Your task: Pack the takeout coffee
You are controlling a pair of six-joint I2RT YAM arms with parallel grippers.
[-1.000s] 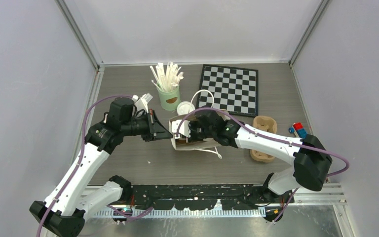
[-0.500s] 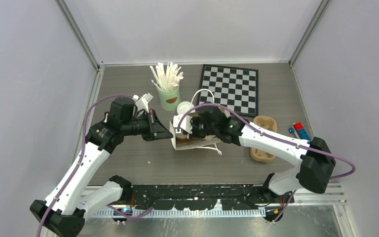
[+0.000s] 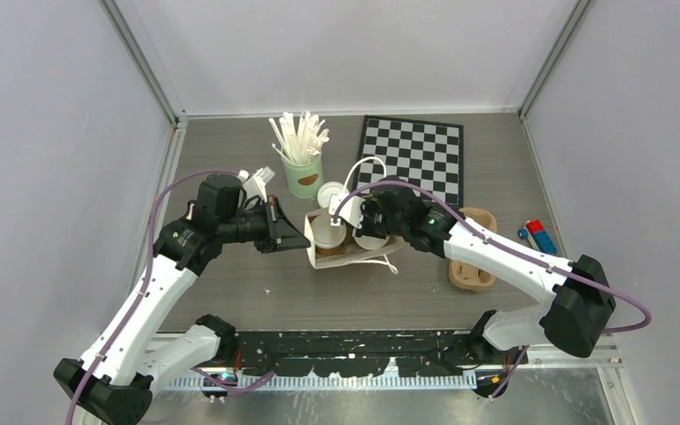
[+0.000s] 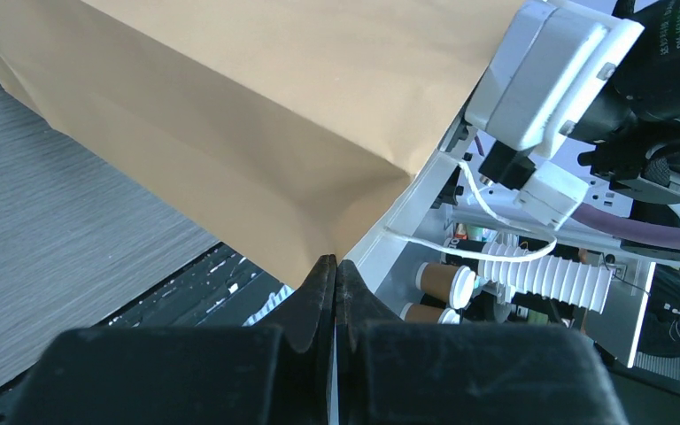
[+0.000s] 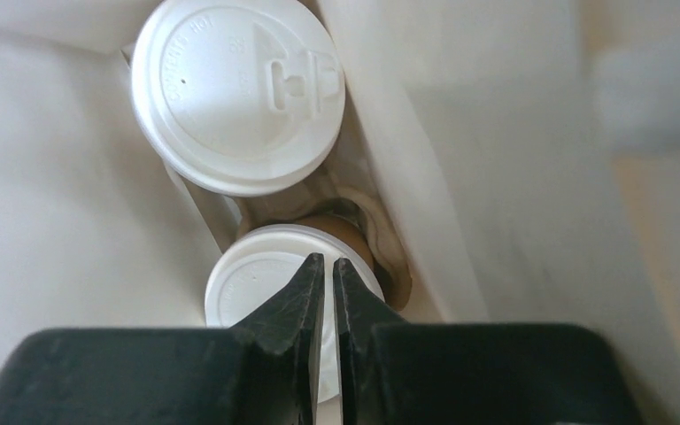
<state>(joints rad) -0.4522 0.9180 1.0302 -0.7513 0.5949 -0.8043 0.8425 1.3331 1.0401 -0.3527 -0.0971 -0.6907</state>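
Observation:
A brown paper bag (image 3: 354, 258) with white handles stands open at mid-table. Two tan cups with white lids stand inside it, side by side: one (image 3: 328, 232) on the left, one (image 3: 373, 240) on the right. In the right wrist view the far lid (image 5: 239, 93) is in full sight and the near lid (image 5: 261, 292) lies under my fingertips. My right gripper (image 5: 328, 262) hangs over the bag's mouth, jaws together, holding nothing; it also shows from above (image 3: 363, 227). My left gripper (image 4: 335, 263) is shut on the bag's left rim and shows from above (image 3: 306, 237).
A mint-green can of white sticks (image 3: 303, 173) and a small round white thing (image 3: 330, 190) stand behind the bag. A checkerboard (image 3: 412, 160) lies at the back right. A brown pulp tray (image 3: 473, 250) and a small red-and-blue toy (image 3: 536, 234) lie right of the bag.
My right gripper has drawn up and to the right, so both lids now show from above. The left gripper and the bag have held still.

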